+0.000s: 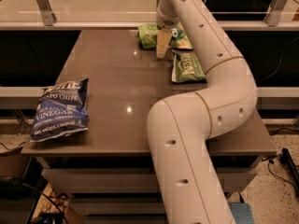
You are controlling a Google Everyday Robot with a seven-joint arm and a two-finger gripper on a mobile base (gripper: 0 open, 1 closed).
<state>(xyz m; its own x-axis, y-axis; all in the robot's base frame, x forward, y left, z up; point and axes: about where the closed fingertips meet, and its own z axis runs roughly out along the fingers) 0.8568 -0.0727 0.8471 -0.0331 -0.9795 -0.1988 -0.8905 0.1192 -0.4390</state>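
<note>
Gripper (pixel 161 44) is over the far part of the table (pixel 117 78), near mid-width, pointing down. Open or shut: can't tell. Its tip is at the near edge of the far green bag (pixel 148 34), touching or just above it, can't tell which.

Far green bag lies flat by the table's far edge. Long axis seems to run left-right, along that edge. Right part is hidden behind gripper & arm (pixel 224 78), so can't tell which end is the top.

Second green bag (pixel 187 67) lies flat just near-side & right of the gripper, long axis far-to-near, close to the far bag; contact unclear. The arm passes over its right side.

Blue chip bag (pixel 60 108) is well apart, at the near left corner, long axis far-to-near w/ slight tilt, print upright to the camera. Its lower left corner is at or a bit past the table's left edge.

Open surface: wide bare strip through the middle, from the gripper's left towards the near edge. The arm crosses the right side; near right corner is bare.
</note>
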